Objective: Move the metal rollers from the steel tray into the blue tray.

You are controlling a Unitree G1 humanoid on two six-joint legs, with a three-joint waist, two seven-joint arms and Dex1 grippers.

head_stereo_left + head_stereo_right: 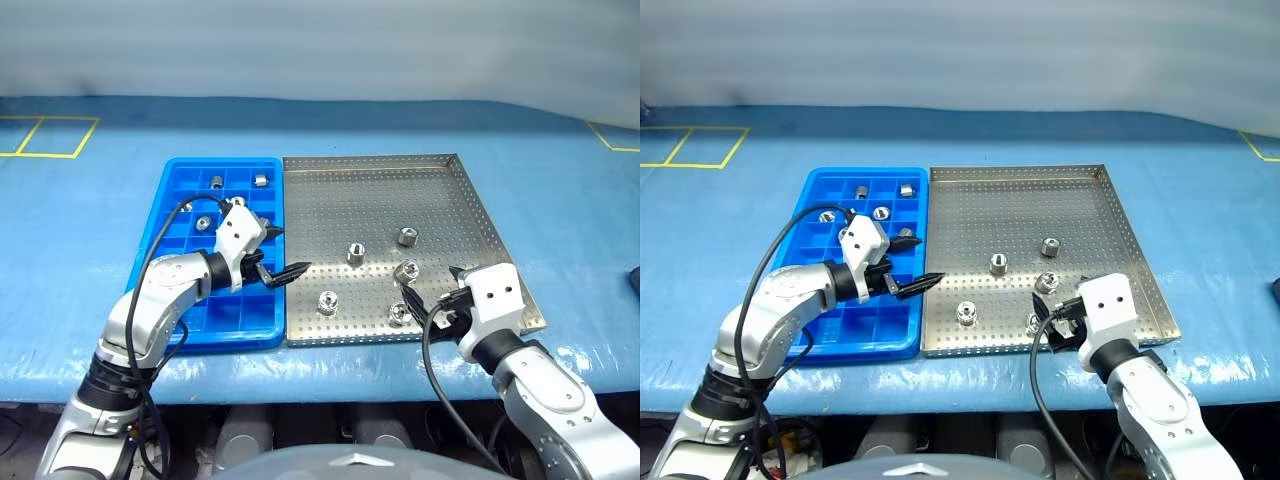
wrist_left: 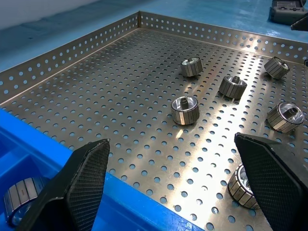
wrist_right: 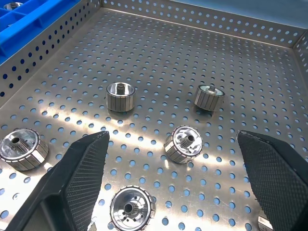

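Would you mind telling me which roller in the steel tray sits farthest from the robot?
The roller nearest the steel tray's far rim, toward its right side. The other five lie closer to the near edge.

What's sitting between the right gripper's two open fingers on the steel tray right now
In the right wrist view, two metal rollers sit between the right gripper's open fingers: one roller farther out, another nearer the wrist, both resting on the steel tray.
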